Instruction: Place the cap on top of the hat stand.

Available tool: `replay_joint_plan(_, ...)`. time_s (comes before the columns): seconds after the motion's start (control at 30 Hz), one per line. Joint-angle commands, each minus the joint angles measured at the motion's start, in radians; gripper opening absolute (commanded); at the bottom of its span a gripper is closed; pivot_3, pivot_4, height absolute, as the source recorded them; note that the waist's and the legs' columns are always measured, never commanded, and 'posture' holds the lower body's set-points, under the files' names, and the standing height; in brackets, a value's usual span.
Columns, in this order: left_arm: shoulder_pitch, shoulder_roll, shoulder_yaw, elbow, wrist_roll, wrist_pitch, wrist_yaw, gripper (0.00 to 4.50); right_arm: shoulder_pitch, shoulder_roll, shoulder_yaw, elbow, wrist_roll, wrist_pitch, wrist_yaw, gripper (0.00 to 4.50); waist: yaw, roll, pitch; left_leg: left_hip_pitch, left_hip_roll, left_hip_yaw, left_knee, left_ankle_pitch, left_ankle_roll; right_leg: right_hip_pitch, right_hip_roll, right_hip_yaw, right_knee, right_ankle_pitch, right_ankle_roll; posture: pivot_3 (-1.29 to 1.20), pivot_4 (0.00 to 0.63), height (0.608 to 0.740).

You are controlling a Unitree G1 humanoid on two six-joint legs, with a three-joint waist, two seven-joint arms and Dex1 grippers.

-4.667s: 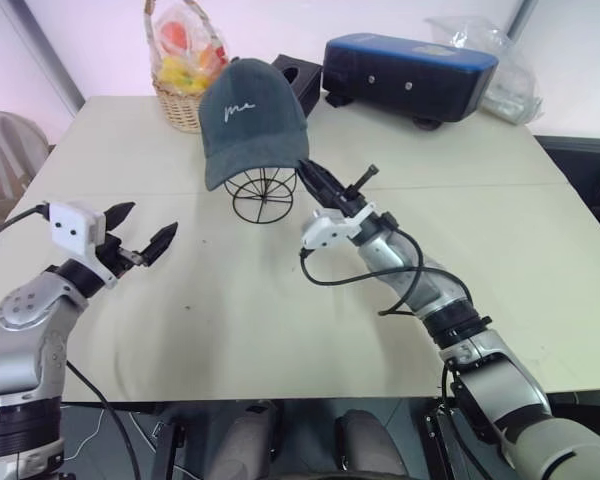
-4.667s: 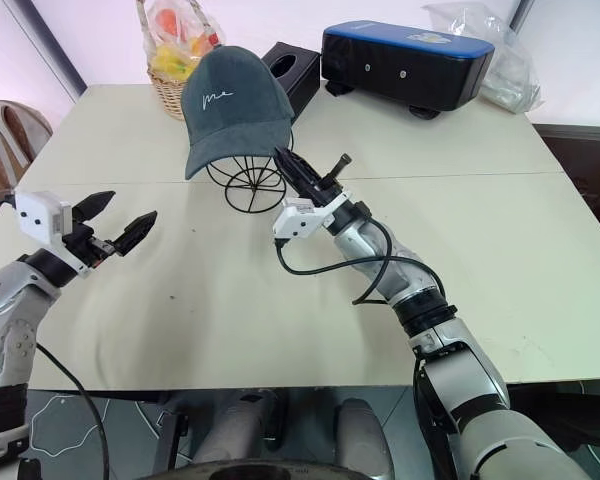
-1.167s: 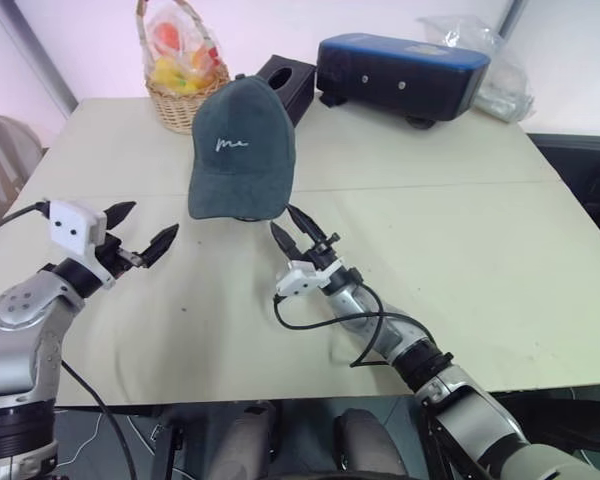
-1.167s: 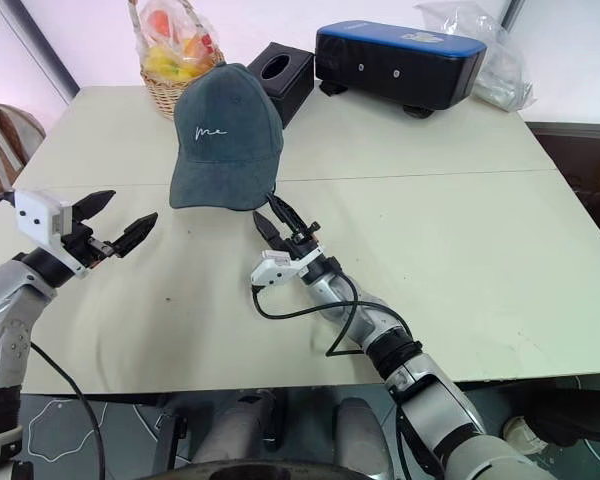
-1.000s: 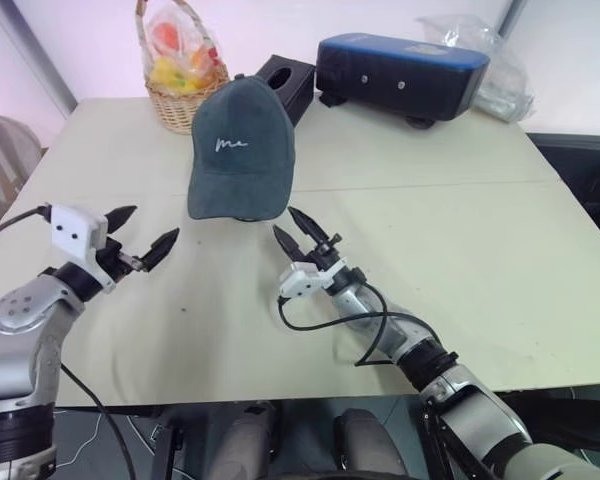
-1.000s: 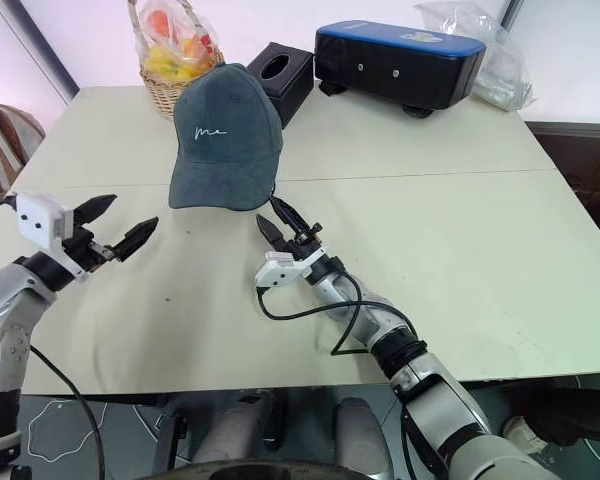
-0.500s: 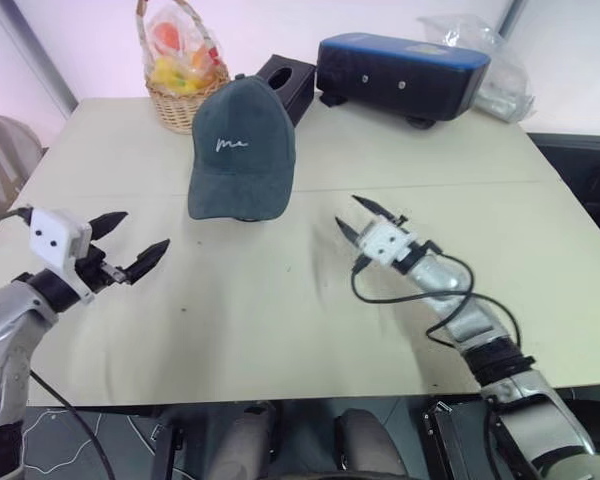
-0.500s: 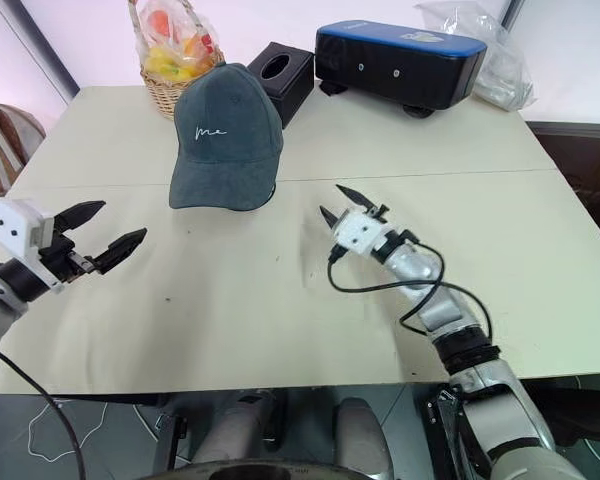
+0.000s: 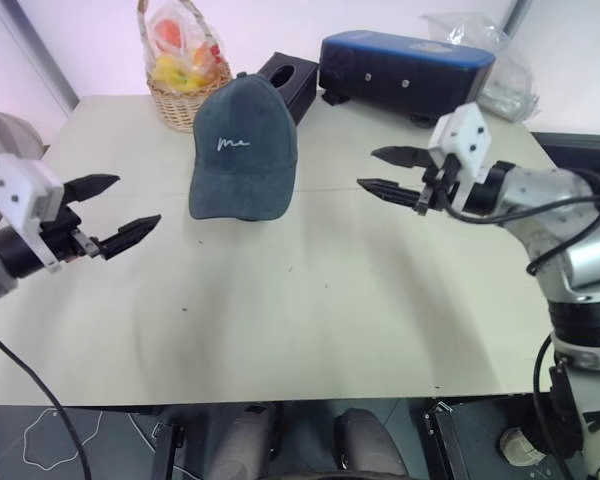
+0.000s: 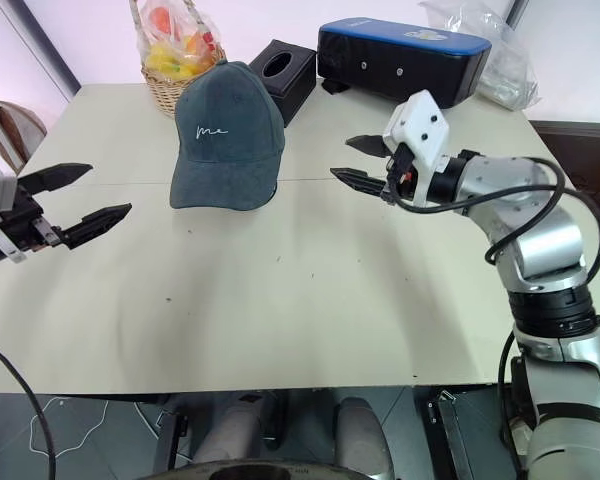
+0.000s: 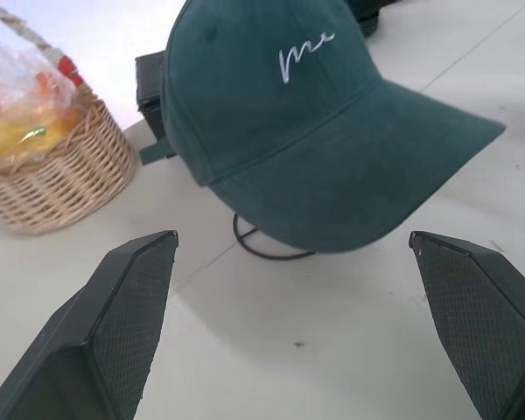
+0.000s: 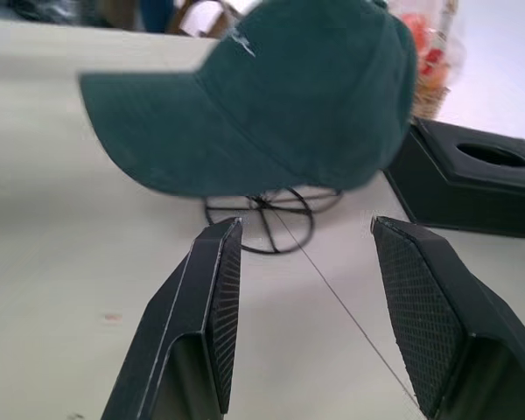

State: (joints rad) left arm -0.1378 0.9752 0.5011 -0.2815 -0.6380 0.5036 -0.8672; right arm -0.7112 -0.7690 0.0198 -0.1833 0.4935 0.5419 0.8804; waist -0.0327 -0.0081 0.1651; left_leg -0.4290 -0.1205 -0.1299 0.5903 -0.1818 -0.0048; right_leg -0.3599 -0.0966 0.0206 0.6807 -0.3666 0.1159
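The cap (image 9: pixel 241 150) sits on top of the hat stand (image 12: pixel 267 212), brim drooping forward, wire base resting on the bench (image 9: pixel 310 300). The left hand (image 9: pixel 108 212) and right hand (image 9: pixel 390 171) flank the cap, well apart from it, the left spread wide, the right part open, both empty. Placement appears complete; nothing evident remains.

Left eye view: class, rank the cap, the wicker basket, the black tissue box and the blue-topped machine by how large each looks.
1. Blue-topped machine
2. Cap, close behind in apparent size; it stands nearer the camera, so true size is unsure
3. Wicker basket
4. Black tissue box, partly hidden behind the cap
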Motion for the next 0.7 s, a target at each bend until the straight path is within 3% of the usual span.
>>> replay_joint_plan(0.03, -0.028, 0.056, 0.075, -0.013, -0.063, 0.056, -0.043, 4.5, -0.052, -0.032, -0.049, -0.048, 0.063, 0.053, 0.057, 2.37, 0.0, 0.0, 0.0, -0.001, 0.0, 0.0, 0.0, 0.0, 0.0, -0.001, 0.0, 0.0, 0.0, 0.0, 0.0, 0.0, 0.15, 0.74)
replay_joint_plan(0.7, 0.044, 0.058, 0.091, -0.012, -0.044, 0.067, -0.114, 4.5, -0.037, -0.038, -0.025, -0.046, 0.027, 0.059, 0.114, 2.37, -0.001, 0.0, 0.001, -0.001, 0.0, 0.001, 0.0, 0.0, 0.0, -0.002, 0.0, 0.0, 0.0, 0.0, 0.0, 0.0, 0.15, 0.74)
